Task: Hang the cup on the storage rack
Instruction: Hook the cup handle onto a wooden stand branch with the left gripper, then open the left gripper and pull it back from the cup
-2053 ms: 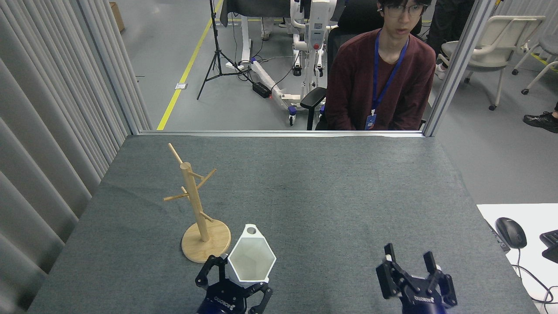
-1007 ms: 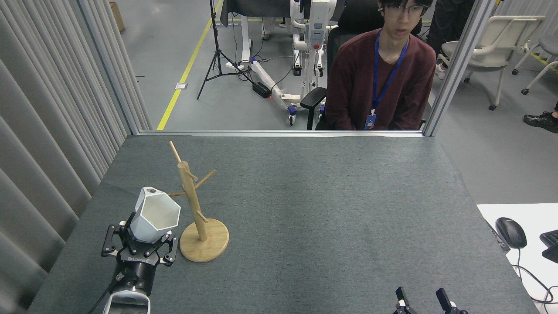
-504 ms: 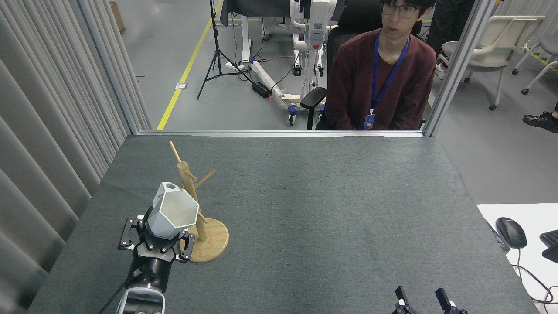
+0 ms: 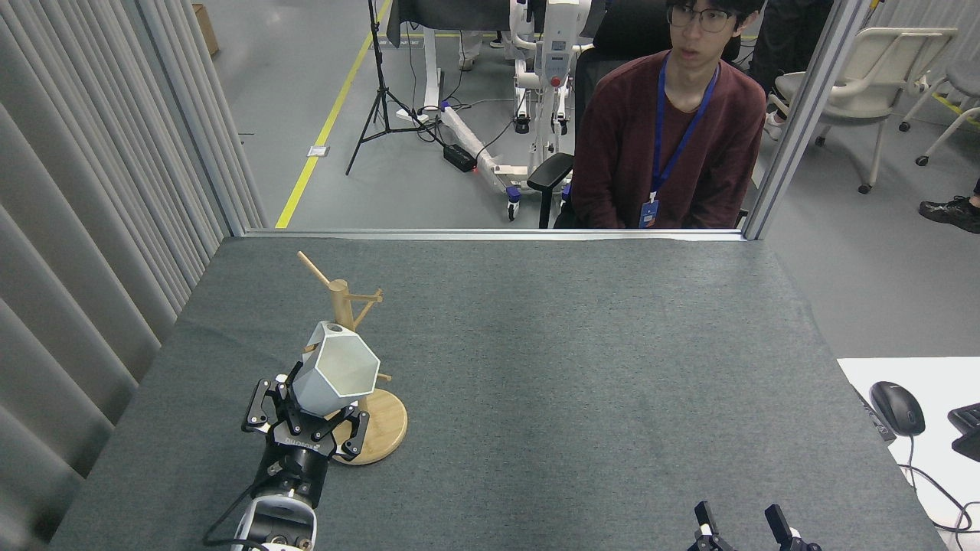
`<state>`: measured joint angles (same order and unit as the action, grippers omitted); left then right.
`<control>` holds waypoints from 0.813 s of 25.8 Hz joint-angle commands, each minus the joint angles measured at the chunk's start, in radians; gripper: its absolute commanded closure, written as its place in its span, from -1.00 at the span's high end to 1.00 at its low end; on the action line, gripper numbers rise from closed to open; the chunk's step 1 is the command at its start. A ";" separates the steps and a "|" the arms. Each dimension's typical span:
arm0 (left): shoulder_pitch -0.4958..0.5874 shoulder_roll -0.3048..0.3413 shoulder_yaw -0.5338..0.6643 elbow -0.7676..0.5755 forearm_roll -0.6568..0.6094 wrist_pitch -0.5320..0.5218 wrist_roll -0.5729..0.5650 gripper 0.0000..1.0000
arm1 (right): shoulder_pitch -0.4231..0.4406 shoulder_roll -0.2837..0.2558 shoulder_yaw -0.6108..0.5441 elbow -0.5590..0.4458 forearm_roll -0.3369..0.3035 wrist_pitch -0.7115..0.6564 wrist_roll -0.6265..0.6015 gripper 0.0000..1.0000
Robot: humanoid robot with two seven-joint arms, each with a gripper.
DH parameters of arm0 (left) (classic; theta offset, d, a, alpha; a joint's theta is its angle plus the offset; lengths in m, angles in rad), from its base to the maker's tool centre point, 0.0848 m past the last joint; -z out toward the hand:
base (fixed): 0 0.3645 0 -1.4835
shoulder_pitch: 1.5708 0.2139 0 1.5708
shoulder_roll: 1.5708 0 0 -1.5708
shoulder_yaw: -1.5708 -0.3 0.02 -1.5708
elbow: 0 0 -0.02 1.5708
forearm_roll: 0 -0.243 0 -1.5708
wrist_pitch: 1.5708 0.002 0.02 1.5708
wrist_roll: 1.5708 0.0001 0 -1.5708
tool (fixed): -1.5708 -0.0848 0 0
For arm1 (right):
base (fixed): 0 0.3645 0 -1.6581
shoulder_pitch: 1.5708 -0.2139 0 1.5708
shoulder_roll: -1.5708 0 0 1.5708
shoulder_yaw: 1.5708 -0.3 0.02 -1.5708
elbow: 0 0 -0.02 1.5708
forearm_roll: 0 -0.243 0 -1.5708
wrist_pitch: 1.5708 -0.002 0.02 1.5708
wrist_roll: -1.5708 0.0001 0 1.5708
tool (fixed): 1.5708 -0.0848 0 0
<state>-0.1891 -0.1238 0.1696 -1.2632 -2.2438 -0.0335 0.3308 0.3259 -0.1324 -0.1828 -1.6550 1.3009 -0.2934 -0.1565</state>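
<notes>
- Fingers [image 4: 269, 403] of the left pincer [image 4: 302, 421] are seen closed around the lower body of the white cup [image 4: 337, 370], which is held lifted off the bench [image 4: 582, 367].
- The cup is tilted, its six-sided rim turned toward the camera and its pierced tab uppermost.
- The cup is placed directly in front of the post of the wooden rack [image 4: 342, 300]; contact with a peg cannot be told.
- The rack's round base [image 4: 387, 428] is seen just beside the pincer.
- Only the tips of the right pincer [image 4: 744, 528] are shown at the bottom edge, spread apart and empty.
- A seated person [image 4: 666, 130] is seen beyond the bench.
</notes>
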 commanded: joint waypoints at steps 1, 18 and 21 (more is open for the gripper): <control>-0.009 0.000 0.011 0.019 0.001 0.003 0.007 1.00 | 0.001 0.001 0.000 0.001 0.000 -0.006 -0.003 0.98; 0.181 0.023 0.025 -0.079 0.116 -0.034 0.008 1.00 | -0.001 0.011 0.000 0.000 0.000 -0.009 -0.003 0.98; 0.246 0.036 0.027 -0.125 0.302 -0.089 0.008 1.00 | 0.004 0.010 0.003 -0.003 0.001 -0.023 -0.008 0.98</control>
<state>-0.0022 -0.0977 0.1952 -1.3528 -2.0877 -0.0832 0.3386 0.3261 -0.1225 -0.1817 -1.6562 1.3012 -0.3063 -0.1612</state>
